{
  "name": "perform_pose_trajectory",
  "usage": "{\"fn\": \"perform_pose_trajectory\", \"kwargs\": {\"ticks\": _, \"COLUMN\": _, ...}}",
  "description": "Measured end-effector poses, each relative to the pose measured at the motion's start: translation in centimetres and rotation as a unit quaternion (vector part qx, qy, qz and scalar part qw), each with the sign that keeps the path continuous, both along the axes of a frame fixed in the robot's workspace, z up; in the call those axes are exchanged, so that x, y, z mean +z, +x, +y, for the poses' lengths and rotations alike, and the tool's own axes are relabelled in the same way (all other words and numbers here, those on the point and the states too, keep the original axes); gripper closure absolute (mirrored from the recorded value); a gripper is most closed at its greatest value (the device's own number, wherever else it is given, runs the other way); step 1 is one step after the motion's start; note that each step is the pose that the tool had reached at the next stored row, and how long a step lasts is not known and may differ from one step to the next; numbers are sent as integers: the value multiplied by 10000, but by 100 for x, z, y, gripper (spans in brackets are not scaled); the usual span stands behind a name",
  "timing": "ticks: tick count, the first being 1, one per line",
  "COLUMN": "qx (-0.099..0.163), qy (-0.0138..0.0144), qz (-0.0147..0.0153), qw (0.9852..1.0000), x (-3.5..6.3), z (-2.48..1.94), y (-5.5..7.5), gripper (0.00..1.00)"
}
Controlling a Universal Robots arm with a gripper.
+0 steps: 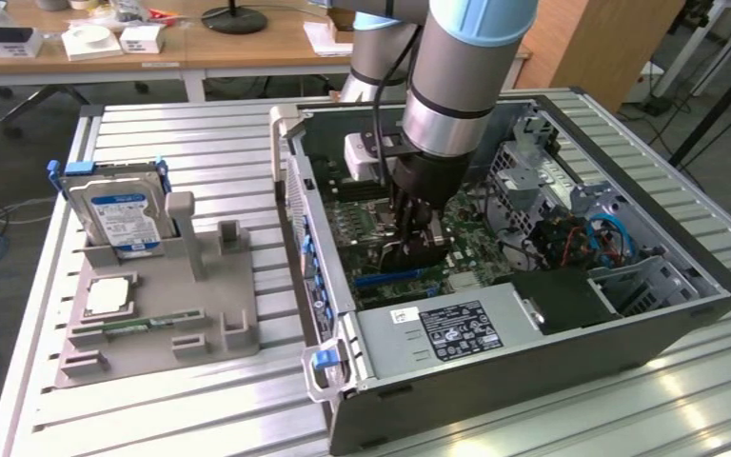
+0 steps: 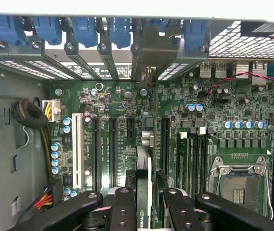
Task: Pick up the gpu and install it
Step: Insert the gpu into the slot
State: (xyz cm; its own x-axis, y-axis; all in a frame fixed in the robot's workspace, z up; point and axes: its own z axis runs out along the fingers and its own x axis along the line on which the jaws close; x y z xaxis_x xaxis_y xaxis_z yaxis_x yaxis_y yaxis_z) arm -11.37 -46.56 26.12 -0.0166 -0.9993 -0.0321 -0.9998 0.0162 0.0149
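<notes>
Gpu (image 2: 144, 166) sits clamped in the hand (image 2: 147, 193) above the motherboard (image 2: 122, 94); exterior view shows hard drive (image 1: 118, 214) outside the case (image 1: 531, 381).

The grey-and-blue jointed robot arm (image 1: 448, 124) reaches straight down, its black claw (image 1: 417, 236) pointing downward, fingers (image 2: 123, 209) clamped on the thin, edge-on gpu (image 2: 145, 178).

The worktop (image 1: 175, 133) was a metal bench made of long silvery slats. Two things sat directly on it. Toward the exterior view's right lay an open computer case (image 1: 543, 381), dark-walled and resting on its side with its inside facing up. Just beside it, toward the exterior view's left, a grey moulded holder (image 1: 232, 328) lay flat on the slats, with a narrow strip of bare metal between it and the case.
</notes>
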Motion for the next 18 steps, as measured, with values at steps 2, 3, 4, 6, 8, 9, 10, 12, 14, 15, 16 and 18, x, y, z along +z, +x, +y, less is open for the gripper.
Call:
{"fn": "perform_pose_trajectory", "kwargs": {"ticks": 2, "qx": 0, "qy": 0, "qz": 0, "qw": 10000, "x": -5, "z": 0, "y": 0, "gripper": 74}}
{"fn": "perform_pose_trajectory", "kwargs": {"ticks": 3, "qx": 0, "qy": 0, "qz": 0, "qw": 10000, "x": -5, "z": 0, "y": 0, "gripper": 74}}
{"fn": "perform_pose_trajectory", "kwargs": {"ticks": 4, "qx": 0, "qy": 0, "qz": 0, "qw": 10000, "x": -6, "z": 0, "y": 0, "gripper": 74}}
{"fn": "perform_pose_trajectory", "kwargs": {"ticks": 6, "qx": 0, "qy": 0, "qz": 0, "qw": 10000, "x": -9, "z": 0, "y": 0, "gripper": 74}}
{"fn": "perform_pose_trajectory", "kwargs": {"ticks": 8, "qx": 0, "qy": 0, "qz": 0, "qw": 10000, "x": -9, "z": 0, "y": 0, "gripper": 74}}
{"fn": "perform_pose_trajectory", "kwargs": {"ticks": 9, "qx": 0, "qy": 0, "qz": 0, "qw": 10000, "x": -9, "z": 0, "y": 0, "gripper": 74}}
{"fn": "perform_pose_trajectory", "kwargs": {"ticks": 10, "qx": 0, "qy": 1, "qz": 0, "qw": 10000, "x": -9, "z": 0, "y": 0, "gripper": 74}}
{"fn": "perform_pose_trajectory", "kwargs": {"ticks": 12, "qx": 0, "qy": 3, "qz": -1, "qw": 10000, "x": -15, "z": 1, "y": 0, "gripper": 74}}
{"fn": "perform_pose_trajectory", "kwargs": {"ticks": 14, "qx": 0, "qy": 0, "qz": 0, "qw": 10000, "x": -20, "z": 0, "y": 0, "gripper": 74}}
{"fn": "perform_pose_trajectory", "kwargs": {"ticks": 15, "qx": 0, "qy": 0, "qz": 0, "qw": 10000, "x": -20, "z": 0, "y": 0, "gripper": 74}}
{"fn": "perform_pose_trajectory", "kwargs": {"ticks": 16, "qx": 0, "qy": -1, "qz": 0, "qw": 10000, "x": -20, "z": 0, "y": 0, "gripper": 74}}
{"fn": "perform_pose_trajectory", "kwargs": {"ticks": 18, "qx": 0, "qy": 2, "qz": -1, "qw": 10000, "x": -30, "z": 1, "y": 0, "gripper": 74}}
